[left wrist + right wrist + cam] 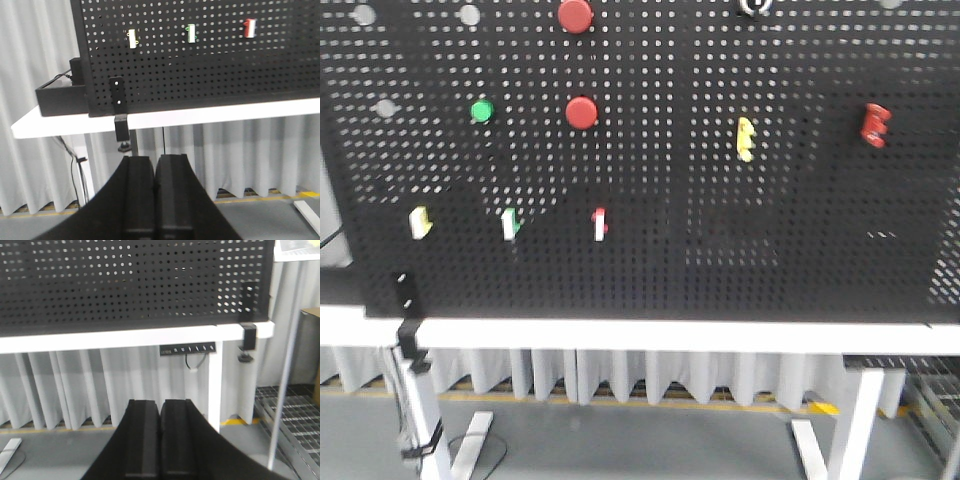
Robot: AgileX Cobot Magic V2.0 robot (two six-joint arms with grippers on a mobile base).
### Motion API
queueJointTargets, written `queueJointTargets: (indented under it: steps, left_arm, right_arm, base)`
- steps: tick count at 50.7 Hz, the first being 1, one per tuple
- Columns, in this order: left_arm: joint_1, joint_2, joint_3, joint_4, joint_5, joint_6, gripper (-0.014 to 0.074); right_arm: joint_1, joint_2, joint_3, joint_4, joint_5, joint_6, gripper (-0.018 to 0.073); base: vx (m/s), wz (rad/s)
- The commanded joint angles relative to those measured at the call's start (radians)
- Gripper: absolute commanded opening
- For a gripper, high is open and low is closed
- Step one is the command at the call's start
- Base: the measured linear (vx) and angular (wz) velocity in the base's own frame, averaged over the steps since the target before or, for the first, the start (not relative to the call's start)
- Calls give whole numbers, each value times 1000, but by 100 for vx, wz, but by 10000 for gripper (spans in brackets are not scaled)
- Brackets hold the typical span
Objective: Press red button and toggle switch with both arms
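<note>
we hold our left gripper (156, 167) and right gripper (160, 410) clenched empty, both low before the counter (670, 335), well below the lower red button (582, 112)

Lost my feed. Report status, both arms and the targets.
Left end effector shut, right end effector shut, both low, short of the pegboard. Red button and toggle switch untouched. Nothing seen blocking.

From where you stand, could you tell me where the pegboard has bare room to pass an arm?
Bare: the pegboard's lower right, below the yellow clip and red clip, and the strip between the lower red button and yellow clip. Crowded: the left half, around the green button and rocker tabs.
</note>
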Motion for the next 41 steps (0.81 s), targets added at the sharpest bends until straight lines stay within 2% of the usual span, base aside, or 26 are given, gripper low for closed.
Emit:
queueJointTargets:
  steps: [1,41]
  left_arm:
    - [1,-16,33,-2,-78,-6,1]
    - [1,-16,33,-2,-78,-6,1]
  right_arm:
    - [-8,-11,11,-7,-82,-6,-3]
    - [-8,-11,11,-7,-82,-6,-3]
  base:
    - [41,-1]
    - [33,-1]
